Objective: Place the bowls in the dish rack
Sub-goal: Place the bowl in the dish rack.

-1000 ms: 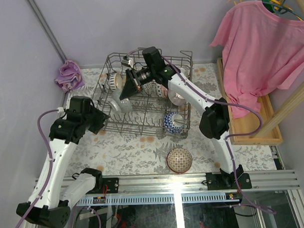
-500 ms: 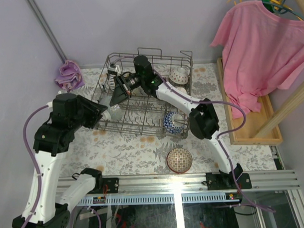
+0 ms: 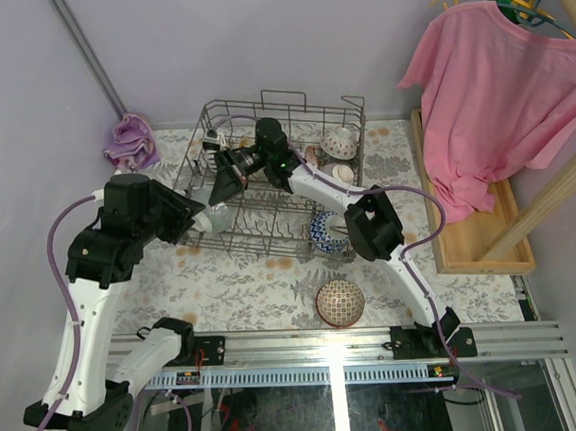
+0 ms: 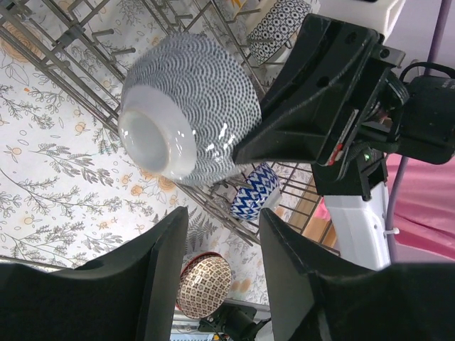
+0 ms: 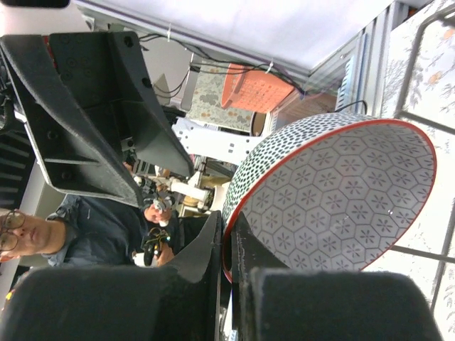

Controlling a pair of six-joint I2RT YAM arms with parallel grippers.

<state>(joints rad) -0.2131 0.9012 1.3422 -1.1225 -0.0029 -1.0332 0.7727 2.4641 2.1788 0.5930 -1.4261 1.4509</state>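
Right gripper (image 5: 226, 241) was clamped on the dotted bowl (image 5: 334, 192) rim, over the dish rack (image 3: 346, 114) left end. Left gripper (image 4: 220, 220) sat open beside it. Move needed: slow tilt, rim between tines (image 4: 106, 32); target slot probably hidden.

We observe a counter (image 3: 243, 283) covered in a floral print. Directly on it stand the dish rack (image 3: 256, 237) toward the far side, one bowl (image 3: 339, 302) upright near the front edge and apart from the rack, and a crumpled purple cloth (image 3: 129, 142) at the far-left corner.
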